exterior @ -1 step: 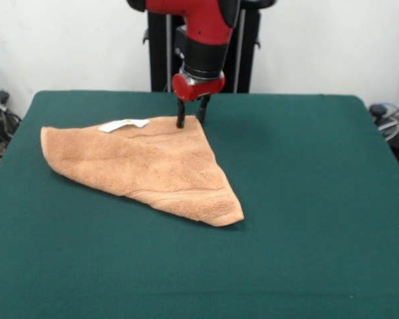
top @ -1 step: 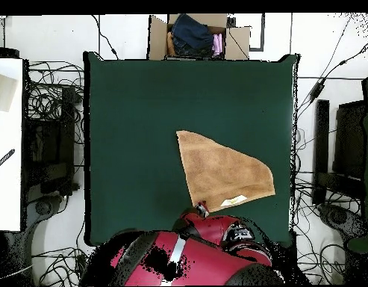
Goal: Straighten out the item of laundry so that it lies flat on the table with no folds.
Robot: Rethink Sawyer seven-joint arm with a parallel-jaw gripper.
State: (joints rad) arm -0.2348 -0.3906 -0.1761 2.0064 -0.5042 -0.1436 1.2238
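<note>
the towel [exterior @ -1 step: 153,166] lies folded into a triangle on the green counter [exterior @ -1 step: 306,199], left of centre, white label [exterior @ -1 step: 123,124] at its far edge. the fingers [exterior @ -1 step: 191,114] stand parted at the towel's far corner.

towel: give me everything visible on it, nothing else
The towel is light orange-tan terry cloth, folded into a rough triangle, lying low on the green table. A hemmed band runs along its near edge; a small white label lies at its far edge. The gripper stands open at its far corner, fingertips down on the cloth.
</note>
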